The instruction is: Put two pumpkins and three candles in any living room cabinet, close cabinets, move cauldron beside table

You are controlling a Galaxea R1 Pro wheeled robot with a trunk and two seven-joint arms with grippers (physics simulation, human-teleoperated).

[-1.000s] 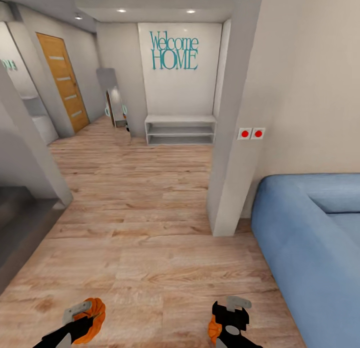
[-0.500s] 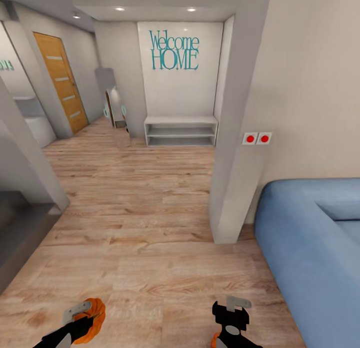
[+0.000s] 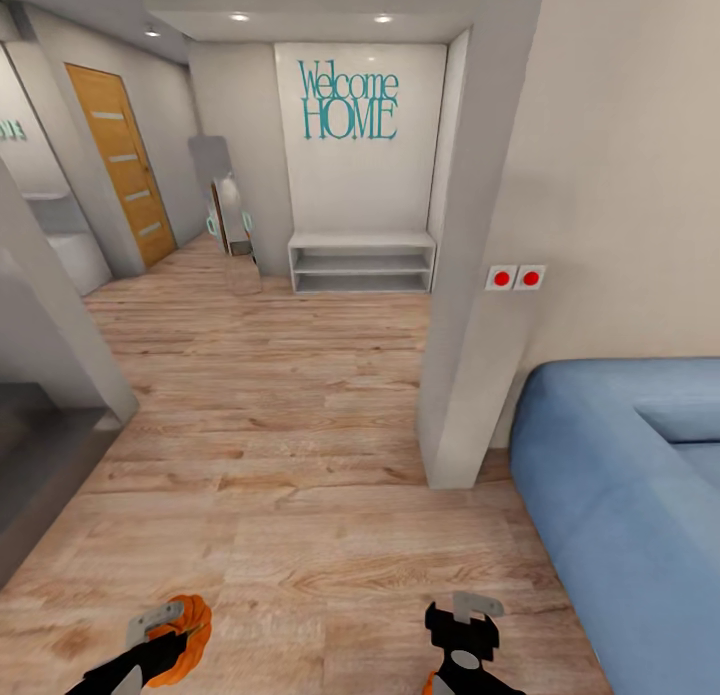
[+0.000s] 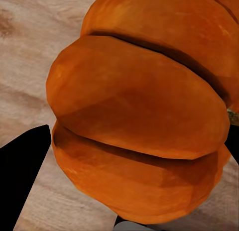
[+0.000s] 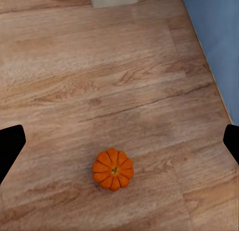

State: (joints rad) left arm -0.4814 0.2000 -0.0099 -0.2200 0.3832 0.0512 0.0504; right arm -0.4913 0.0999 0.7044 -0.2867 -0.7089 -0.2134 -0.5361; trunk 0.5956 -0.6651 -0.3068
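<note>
The left gripper has its jaws clamped on a pumpkin, ribbed and matte orange, its fat lobes crowding the left wrist view. The right gripper has its jaws spread wide and empty; in the right wrist view the second pumpkin sits stem-up on the floor between the fingertips but well below them.

To pick it up well, I judge the right arm should drop straight down, centre on the stem and close across the widest ribs.

The floor is pale wood-grain plank. A soft blue sofa fills the lower right of the head view; the cabinet is in sight at the back.
</note>
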